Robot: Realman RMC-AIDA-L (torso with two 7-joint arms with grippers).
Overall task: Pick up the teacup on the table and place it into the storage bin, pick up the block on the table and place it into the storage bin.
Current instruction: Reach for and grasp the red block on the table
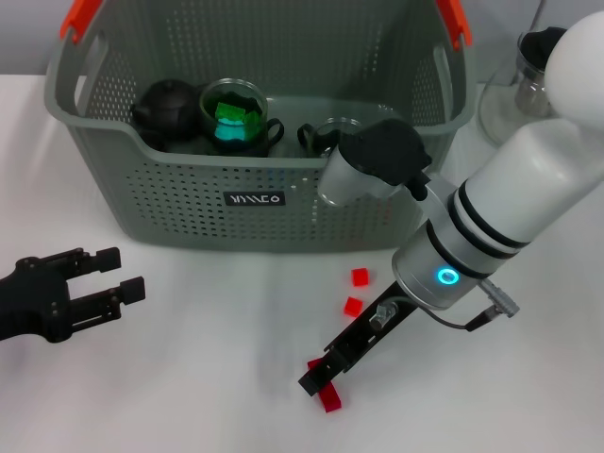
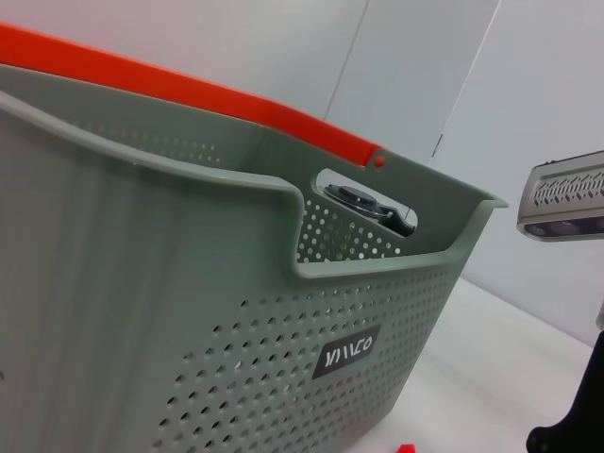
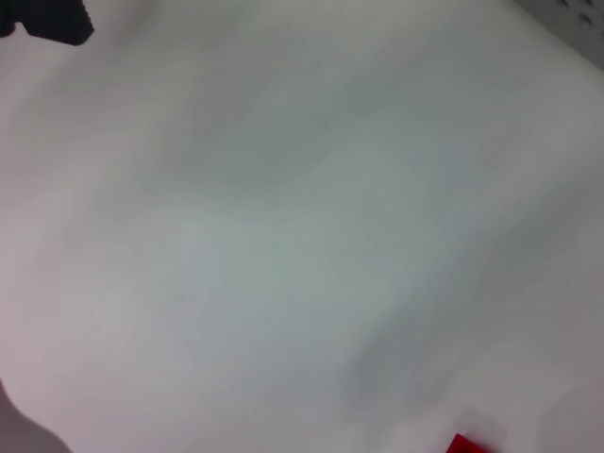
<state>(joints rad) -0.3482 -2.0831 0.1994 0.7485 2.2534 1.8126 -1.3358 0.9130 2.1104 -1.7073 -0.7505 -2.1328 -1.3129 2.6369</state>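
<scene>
Head view: right gripper (image 1: 319,376) reaches low to the table's (image 1: 189,377) 6 o'clock, fingers at a red block (image 1: 329,398), whether clamped cannot be told. Left gripper (image 1: 113,283) idles open at 9 o'clock. Bin (image 1: 255,203), 12 o'clock, already holds cups (image 1: 234,115).

White table (image 1: 189,377) carries a grey-green storage bin (image 1: 255,203) at far centre, a glass jar (image 1: 528,94) far right, and small red blocks: two near the bin (image 1: 360,277) (image 1: 353,306), a longer one nearer (image 1: 329,399).
</scene>
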